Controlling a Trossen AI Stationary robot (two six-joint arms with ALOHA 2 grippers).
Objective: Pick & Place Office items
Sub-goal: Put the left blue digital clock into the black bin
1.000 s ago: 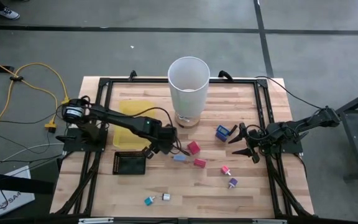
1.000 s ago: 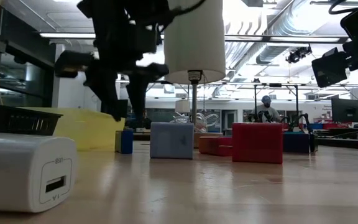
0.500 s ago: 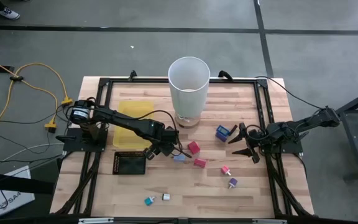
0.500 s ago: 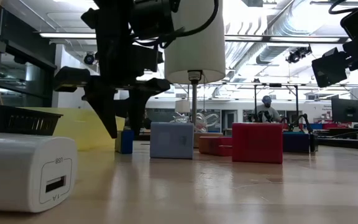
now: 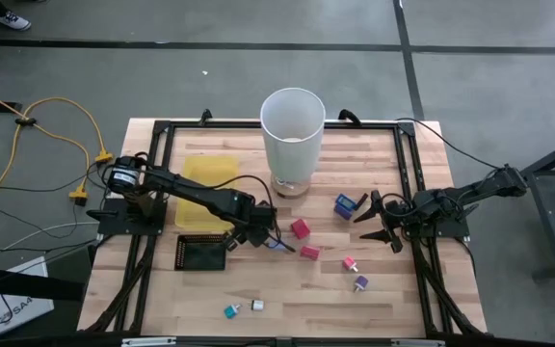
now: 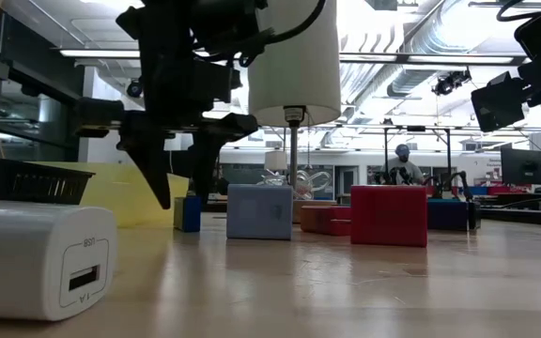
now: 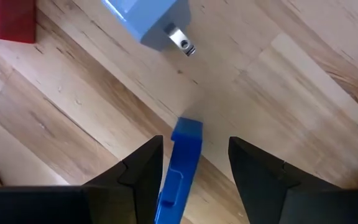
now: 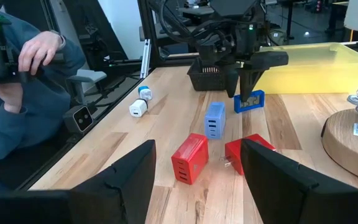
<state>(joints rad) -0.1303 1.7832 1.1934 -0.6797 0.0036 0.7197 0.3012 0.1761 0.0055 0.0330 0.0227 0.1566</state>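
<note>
Left gripper (image 7: 194, 165) hung open over small blue piece (image 7: 182, 165) standing on edge beside light blue charger (image 7: 146, 18). Piece looked light, rigid, tippy; pinch flat faces. Right gripper (image 5: 382, 221) waited open, empty.

Bare wooden tabletop (image 5: 287, 299) lies open along the near edge. Mid-table is crowded: a light blue plastic charger block (image 8: 215, 121), two red blocks and a small upright blue clip (image 8: 249, 101) stand close together beside the black mesh tray (image 5: 201, 254).

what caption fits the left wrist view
Left gripper open astride an upright blue piece, light blue charger beyond.
</note>
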